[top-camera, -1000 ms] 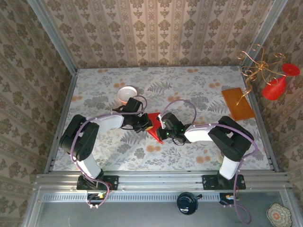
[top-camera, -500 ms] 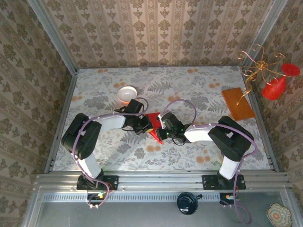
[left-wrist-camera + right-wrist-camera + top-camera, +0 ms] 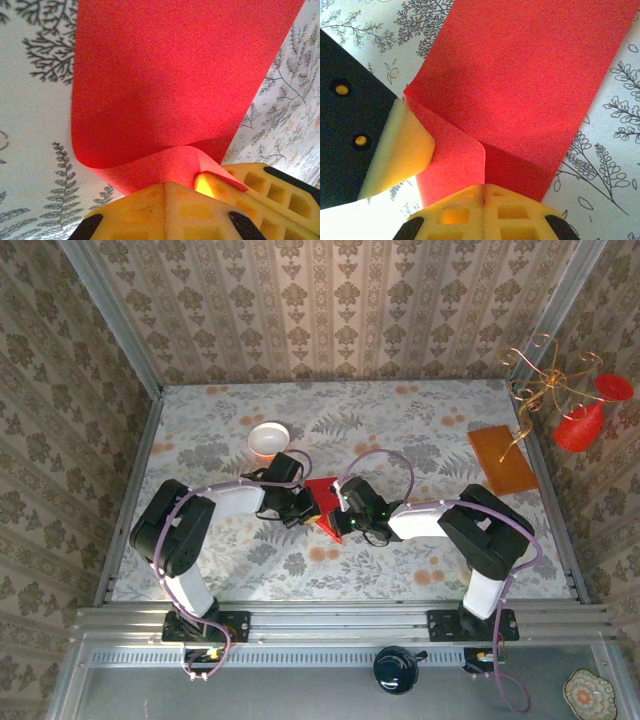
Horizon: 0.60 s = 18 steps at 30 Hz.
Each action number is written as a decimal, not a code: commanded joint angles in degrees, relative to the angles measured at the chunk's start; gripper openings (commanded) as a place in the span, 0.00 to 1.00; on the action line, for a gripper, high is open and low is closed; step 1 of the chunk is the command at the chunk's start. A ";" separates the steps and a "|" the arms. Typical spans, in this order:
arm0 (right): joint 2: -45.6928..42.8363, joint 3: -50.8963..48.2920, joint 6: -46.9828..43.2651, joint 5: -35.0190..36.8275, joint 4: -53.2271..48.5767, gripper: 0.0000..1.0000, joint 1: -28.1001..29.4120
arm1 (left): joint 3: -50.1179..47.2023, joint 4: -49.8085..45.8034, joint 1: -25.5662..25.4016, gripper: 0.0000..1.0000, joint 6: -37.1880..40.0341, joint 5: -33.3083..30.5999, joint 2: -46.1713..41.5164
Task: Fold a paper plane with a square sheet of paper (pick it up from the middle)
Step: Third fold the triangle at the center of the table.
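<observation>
Partly folded bright-red paper sheet [image 3: 322, 496] on patterned bench [image 3: 420, 540].
Left fingers [image 3: 150, 200] at nine o'clock, right fingers [image 3: 467, 196] at three, left pressing on the fold, right pinching it.

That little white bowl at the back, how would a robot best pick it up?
Grip the white bowl by its rim, coming straight down. It stands upright, mouth open upward, so one pincer finger can go inside the thin wall and one outside. The far side is probably freest: the left arm lies close to its near side.

Floral-patterned table [image 3: 400, 420], red paper [image 3: 326, 502], white bowl [image 3: 268, 439], orange-brown board [image 3: 502, 460]
</observation>
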 commanded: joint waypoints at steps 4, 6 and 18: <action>1.68 0.71 0.22 -0.26 -3.27 0.00 -0.40 | -1.02 -1.36 0.07 0.09 -0.45 -1.16 0.86; 1.60 0.71 0.36 -0.26 -3.28 0.00 -0.36 | -1.11 -1.25 0.07 0.09 -0.45 -1.20 1.08; 1.85 0.79 0.68 -0.60 -3.23 0.00 -0.36 | -2.07 -1.00 0.49 0.09 -0.79 -1.83 2.09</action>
